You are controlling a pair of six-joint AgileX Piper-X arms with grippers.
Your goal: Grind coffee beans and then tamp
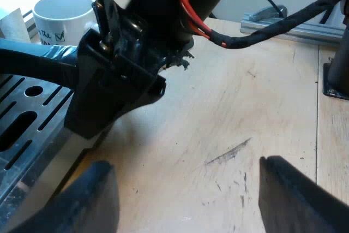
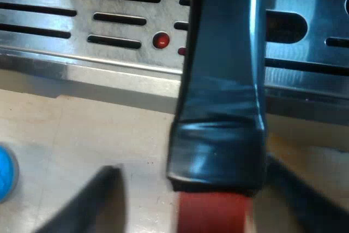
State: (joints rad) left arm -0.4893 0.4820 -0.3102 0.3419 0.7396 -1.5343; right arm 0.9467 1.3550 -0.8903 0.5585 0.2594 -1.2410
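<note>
The holder's dark handle [image 2: 221, 80], wrapped in glossy tape and ending in red [image 2: 212, 211], reaches out over the espresso machine's slotted drip tray [image 2: 98, 31]. My right gripper [image 2: 196, 189] is open, one finger on each side of the handle just above the red end. One finger [image 2: 297, 189] sits against the handle, the other [image 2: 95, 200] stands apart from it. In the left wrist view the same gripper [image 1: 103, 107] sits at the handle [image 1: 32, 64] beside the drip tray [image 1: 22, 118]. My left gripper [image 1: 188, 200] hangs open over bare wood, holding nothing.
A white mug [image 1: 62, 12] with printed writing stands beyond the handle, near the drip tray. A blue tamper [image 2: 5, 173] rests on the wooden table [image 1: 229, 113] below the tray's edge. A metal rail [image 1: 289, 25] runs along the table's far edge.
</note>
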